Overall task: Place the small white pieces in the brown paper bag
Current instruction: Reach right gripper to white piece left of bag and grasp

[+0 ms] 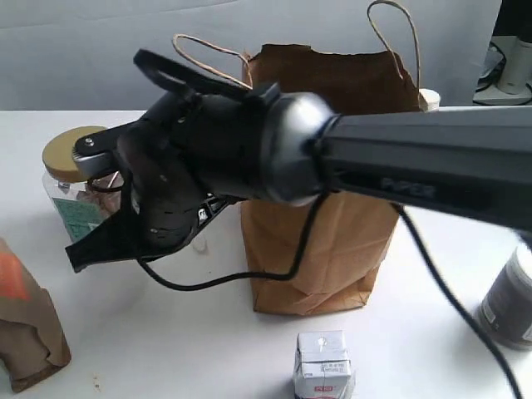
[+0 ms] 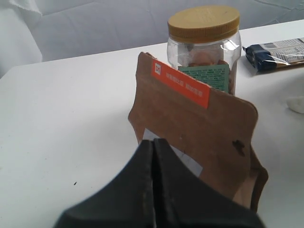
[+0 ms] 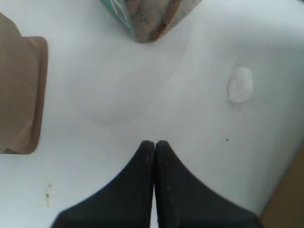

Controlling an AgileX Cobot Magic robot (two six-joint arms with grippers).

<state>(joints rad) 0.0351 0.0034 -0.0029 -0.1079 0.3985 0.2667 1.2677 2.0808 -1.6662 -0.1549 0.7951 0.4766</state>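
Observation:
The tall brown paper bag (image 1: pixel 332 208) stands upright mid-table with its two cord handles up; a corner of the brown paper bag (image 3: pixel 290 202) shows in the right wrist view. One small white piece (image 3: pixel 241 85) lies on the white table, ahead of my right gripper (image 3: pixel 154 143) and off to one side. That gripper is shut and holds nothing. In the exterior view the right gripper (image 1: pixel 79 256) reaches across to the left of the bag. A small white piece (image 2: pixel 297 104) shows at the edge of the left wrist view. My left gripper (image 2: pixel 153 142) is shut and empty.
A brown pouch with an orange label (image 2: pixel 199 128) stands right in front of the left gripper, with a yellow-lidded clear jar (image 2: pixel 204 47) behind it. A blue packet (image 2: pixel 275 50) lies further back. A white-and-red carton (image 1: pixel 324 366) and a grey jar (image 1: pixel 511 303) stand near the front.

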